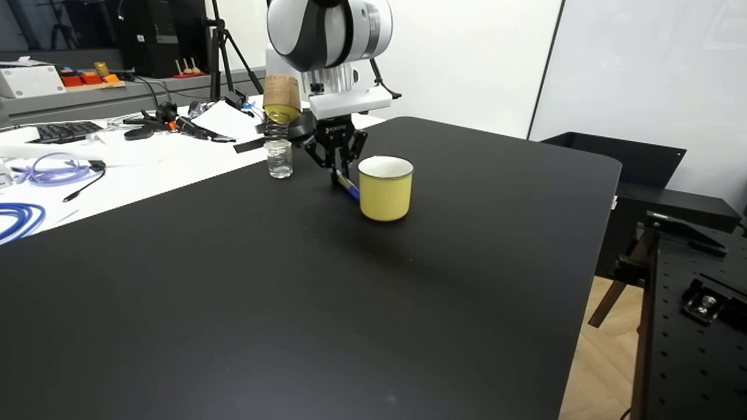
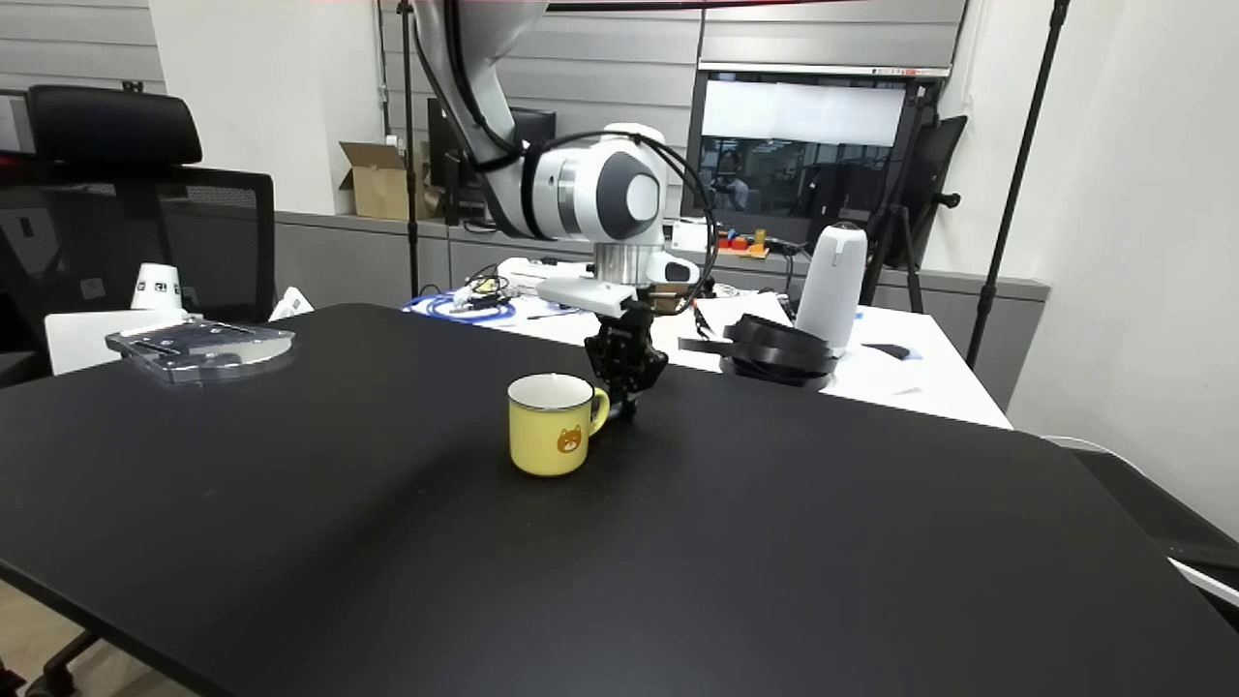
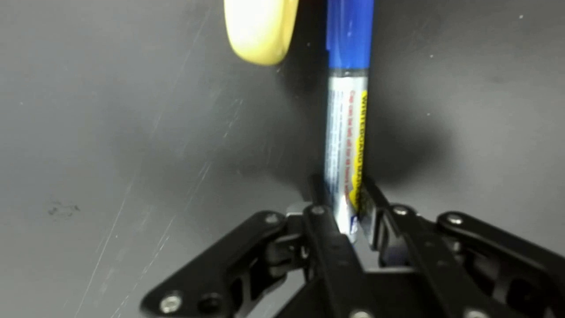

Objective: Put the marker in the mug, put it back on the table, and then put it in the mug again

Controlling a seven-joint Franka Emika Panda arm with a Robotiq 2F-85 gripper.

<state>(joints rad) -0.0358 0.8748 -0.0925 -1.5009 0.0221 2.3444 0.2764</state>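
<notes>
In the wrist view the marker (image 3: 347, 119), with its blue cap and pale printed barrel, lies between the fingers of my gripper (image 3: 343, 194), which is shut on the barrel towards the end away from the cap. An exterior view shows the marker (image 1: 351, 189) low at the black table (image 1: 233, 303), its blue end passing behind the mug (image 1: 385, 195). The yellow mug (image 2: 544, 440) stands upright, its handle (image 2: 601, 410) on the side facing my gripper (image 2: 624, 405). Part of the mug (image 3: 259, 33), apparently its handle, shows beside the cap. Whether the marker touches the table, I cannot tell.
A clear bottle with a cork-coloured top (image 1: 280, 157) appears close to the gripper in an exterior view. Behind the table is a white desk (image 1: 146, 169) with cables and a keyboard. A clear plastic piece (image 2: 203, 347) lies on the table's far side.
</notes>
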